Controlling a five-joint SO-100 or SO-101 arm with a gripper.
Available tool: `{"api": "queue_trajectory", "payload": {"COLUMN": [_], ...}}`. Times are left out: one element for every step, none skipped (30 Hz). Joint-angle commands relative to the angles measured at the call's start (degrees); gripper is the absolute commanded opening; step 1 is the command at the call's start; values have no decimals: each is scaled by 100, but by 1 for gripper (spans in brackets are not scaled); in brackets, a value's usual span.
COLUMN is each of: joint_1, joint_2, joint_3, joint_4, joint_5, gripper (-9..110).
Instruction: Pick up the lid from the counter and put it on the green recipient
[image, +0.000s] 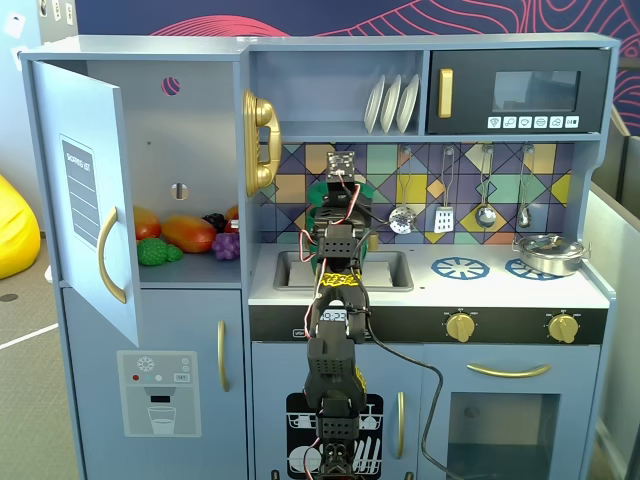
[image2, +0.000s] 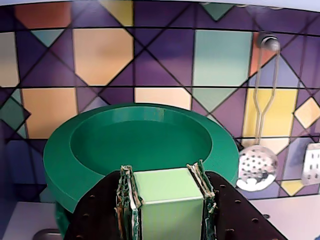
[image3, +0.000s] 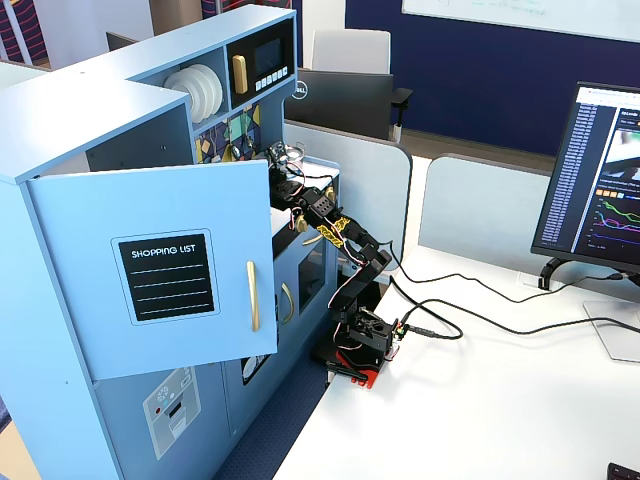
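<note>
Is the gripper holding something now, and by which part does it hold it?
Yes. In the wrist view the gripper is shut on the lid, its two fingers clamped on the sides of the lid's light green knob.

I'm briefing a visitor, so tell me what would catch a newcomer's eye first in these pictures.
In the wrist view, the gripper is clamped on the pale-green knob of the dark-green lid, held up before the colourful tiled backsplash. In a fixed view, a silver pan sits on the right burner.
</note>
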Motion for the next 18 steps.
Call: {"api": "queue_trajectory", "payload": {"joint_1": [-35, -35, -35, -35, -35, -18, 0, 9, 9, 18, 26, 26, 26, 26, 26, 26, 9, -9], "joint_2": [360, 378, 378, 387, 387, 387, 387, 387, 387, 378, 369, 352, 343, 343, 343, 343, 343, 334], "joint_3": [-53, 0, 53, 88, 132, 176, 211, 237, 264, 299, 316, 343, 360, 387, 404, 422, 439, 448], "joint_4": [0, 0, 0, 0, 0, -9, -18, -18, -18, -35, -53, -70, -70, -70, -70, -70, -70, -70], "joint_5": [-79, -97, -105, -114, -123, -123, -132, -141, -141, -141, -149, -149, -149, -149, -158, -167, -185, -185], "gripper": [0, 0, 0, 0, 0, 0, 0, 0, 0, 0, 0, 0, 0, 0, 0, 0, 0, 0]}}
